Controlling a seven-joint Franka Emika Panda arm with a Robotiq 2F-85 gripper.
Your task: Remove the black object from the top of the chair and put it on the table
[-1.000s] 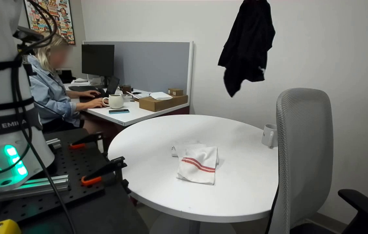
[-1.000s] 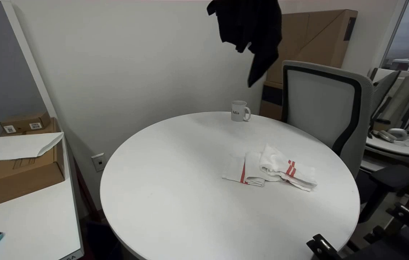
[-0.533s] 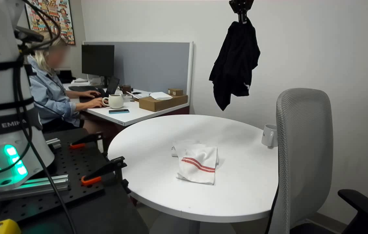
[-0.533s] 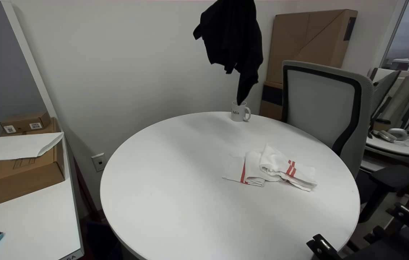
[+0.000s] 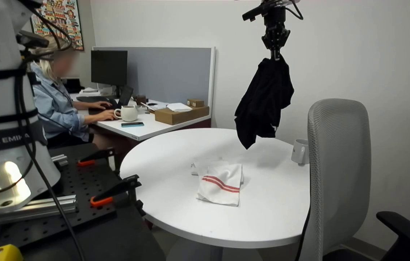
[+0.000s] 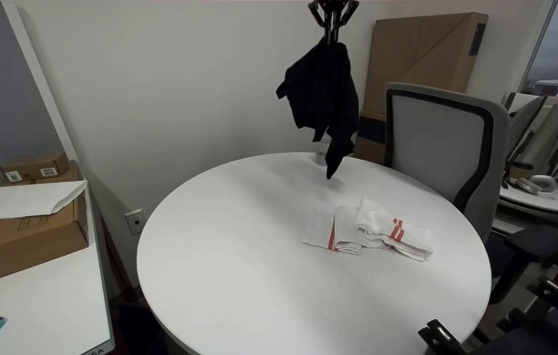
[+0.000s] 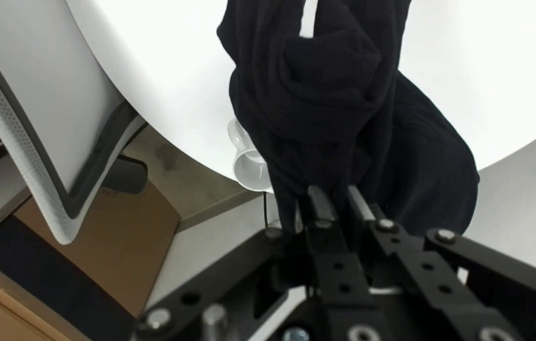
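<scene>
Exterior view: black garment [image 5: 264, 98] hangs pinched above the round white table [image 5: 176, 217]

Taking this view's tabletop as dial, left to right: the white red-striped towel [image 5: 222, 182] lies near the centre, so landing the garment beyond its one o'clock corner should avoid overlap. The garment hangs at one o'clock, the fingers of the Robotiq gripper [image 5: 275, 58] clamped on its upper end. Its lowest tip seems only just clear of the table; a slow, straight descent that lets the cloth gather before the fingers part looks best. The white mug [image 5: 298, 150] stands at two o'clock, where a swinging fold might tip it. At three o'clock rises the mesh-backed office chair [image 5: 339, 166], worth avoiding.

Materials, same order: the towel is matt, creased and loosely folded; the garment limp, soft, gathered in long drapes, its exact kind unclear; the mug smooth and cylindrical with a looped handle; the chair back rounded, fine netting.
</scene>
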